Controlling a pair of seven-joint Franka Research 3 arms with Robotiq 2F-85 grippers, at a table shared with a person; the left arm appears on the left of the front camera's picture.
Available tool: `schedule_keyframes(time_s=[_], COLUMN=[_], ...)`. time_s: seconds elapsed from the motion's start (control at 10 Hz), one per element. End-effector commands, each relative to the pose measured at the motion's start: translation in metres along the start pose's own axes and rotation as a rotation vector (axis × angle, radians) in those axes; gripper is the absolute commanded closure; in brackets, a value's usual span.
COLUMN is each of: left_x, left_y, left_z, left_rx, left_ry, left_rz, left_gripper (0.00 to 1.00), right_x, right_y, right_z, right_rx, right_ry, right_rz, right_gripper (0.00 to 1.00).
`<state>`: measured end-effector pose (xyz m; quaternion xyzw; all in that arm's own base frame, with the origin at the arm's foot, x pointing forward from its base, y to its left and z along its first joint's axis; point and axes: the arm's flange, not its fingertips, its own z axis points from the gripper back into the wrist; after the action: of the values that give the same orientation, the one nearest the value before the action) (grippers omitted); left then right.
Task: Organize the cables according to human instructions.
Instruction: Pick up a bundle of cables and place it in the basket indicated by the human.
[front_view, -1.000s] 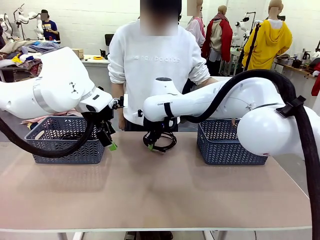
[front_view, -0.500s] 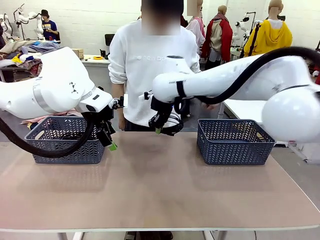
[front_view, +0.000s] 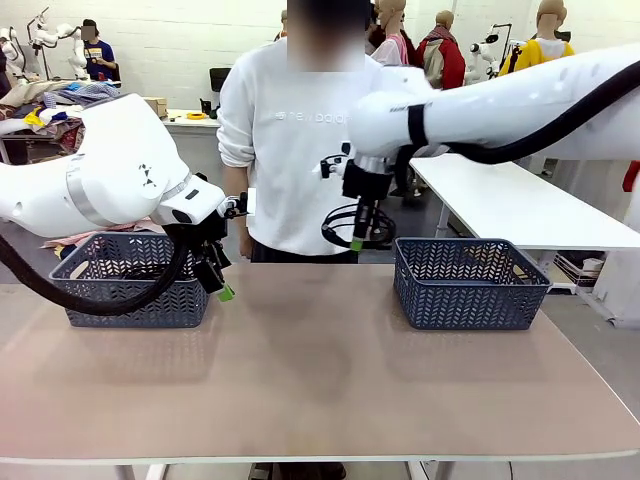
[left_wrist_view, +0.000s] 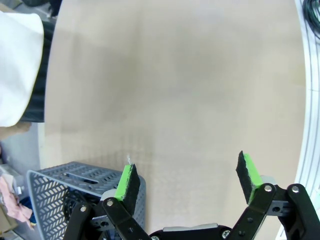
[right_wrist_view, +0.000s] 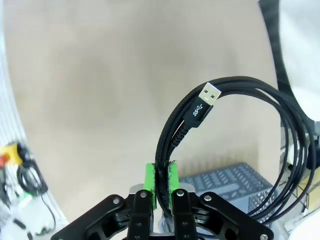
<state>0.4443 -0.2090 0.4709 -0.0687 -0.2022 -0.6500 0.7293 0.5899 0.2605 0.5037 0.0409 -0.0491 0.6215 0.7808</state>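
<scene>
Two dark grey lattice baskets stand on the tan counter. The left basket sits at about 9 o'clock from the counter's middle, partly behind the left arm; in the left wrist view black coiled cord can be glimpsed through its lattice wall, though how many coils I cannot tell. The right basket sits at about 3 o'clock, and from the front its contents cannot be made out.

The right tool hangs in the air above the far edge of the counter, toward 12 o'clock, just in front of the person in the white sweatshirt. It is clenched on a coiled black cable; the right wrist view shows the green pads pinching the bundled strands, with a silver USB plug sticking up from the loop.

The left tool is released, its fingers spread wide with nothing between them, hovering by the left basket's near right corner.
</scene>
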Motion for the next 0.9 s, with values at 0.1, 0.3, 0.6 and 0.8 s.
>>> schedule_keyframes(time_s=[0.1, 0.3, 0.6, 0.8], left_x=[-0.002, -0.002, -0.002, -0.002], left_y=[0.000, 0.000, 0.000, 0.000], left_z=[0.001, 0.001, 0.001, 0.001], left_rx=[0.004, 0.004, 0.004, 0.004], left_ry=[0.006, 0.006, 0.006, 0.006], left_rz=[-0.004, -0.004, -0.004, -0.004], left_gripper=[0.00, 0.00, 0.00, 0.00], right_x=[-0.060, -0.084, -0.073, -0.073], right_y=[0.003, -0.002, -0.009, -0.009], right_z=[0.021, 0.026, 0.030, 0.030], right_rx=[0.064, 0.034, 0.047, 0.047], right_ry=[0.000, -0.011, 0.025, 0.025], right_rz=[0.163, 0.186, 0.162, 0.162], right_gripper=[1.00, 1.00, 1.00, 1.00])
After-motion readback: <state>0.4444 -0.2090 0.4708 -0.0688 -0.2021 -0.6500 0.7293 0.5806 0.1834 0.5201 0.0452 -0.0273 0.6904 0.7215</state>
